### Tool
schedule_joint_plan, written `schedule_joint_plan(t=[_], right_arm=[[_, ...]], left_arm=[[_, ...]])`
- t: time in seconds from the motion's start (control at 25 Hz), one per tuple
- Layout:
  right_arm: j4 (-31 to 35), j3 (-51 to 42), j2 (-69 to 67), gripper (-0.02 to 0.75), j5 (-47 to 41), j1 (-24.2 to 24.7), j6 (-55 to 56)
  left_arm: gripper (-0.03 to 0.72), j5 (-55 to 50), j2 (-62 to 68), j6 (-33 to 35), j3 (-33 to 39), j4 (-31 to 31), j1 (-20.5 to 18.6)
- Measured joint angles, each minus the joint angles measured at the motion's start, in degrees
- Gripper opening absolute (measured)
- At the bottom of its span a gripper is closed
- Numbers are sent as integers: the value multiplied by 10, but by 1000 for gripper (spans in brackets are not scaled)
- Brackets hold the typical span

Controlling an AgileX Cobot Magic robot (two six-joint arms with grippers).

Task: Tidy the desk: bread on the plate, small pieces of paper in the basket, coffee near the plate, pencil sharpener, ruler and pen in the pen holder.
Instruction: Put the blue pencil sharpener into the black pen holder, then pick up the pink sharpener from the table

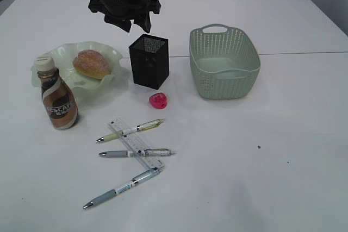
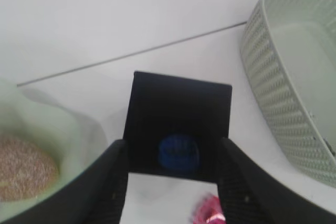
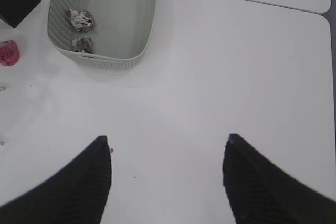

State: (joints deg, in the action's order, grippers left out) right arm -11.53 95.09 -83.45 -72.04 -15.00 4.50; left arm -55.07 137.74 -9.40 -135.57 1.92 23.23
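The black mesh pen holder [image 1: 149, 61] stands in the middle of the white desk [image 1: 283, 150], and I place the other things from it. The left gripper [image 1: 132, 19] hangs just above and behind it, fingers spread apart and holding nothing. In the left wrist view a blue round thing [image 2: 178, 152] lies inside the pen holder; what it is, I cannot tell. The right gripper [image 3: 167, 171] is wide open and empty, over bare desk well to the right of the pen holder.

Left of the pen holder is the wavy green plate [image 1: 111, 58] with the bread [image 1: 91, 63] on it. The Nescafe coffee bottle [image 1: 56, 96] stands upright just in front of the plate. Right of the pen holder is the pale green basket [image 1: 223, 62], with two crumpled paper pieces [image 3: 81, 19] inside. The pink pencil sharpener [image 1: 158, 100] lies just in front of the pen holder. Further in front lies the clear ruler [image 1: 136, 144], with three pens [image 1: 130, 130] on or across it.
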Motion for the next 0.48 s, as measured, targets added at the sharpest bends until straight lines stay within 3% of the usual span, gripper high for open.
schedule_joint_plan(t=[0.28,0.48], right_arm=[[0,0,0,491,0,0,0],[-1,0,0,491,0,0,0]], left_arm=[[402,-121,0,1,-25,55,0],[406,-158,0,2,-25,63,3]])
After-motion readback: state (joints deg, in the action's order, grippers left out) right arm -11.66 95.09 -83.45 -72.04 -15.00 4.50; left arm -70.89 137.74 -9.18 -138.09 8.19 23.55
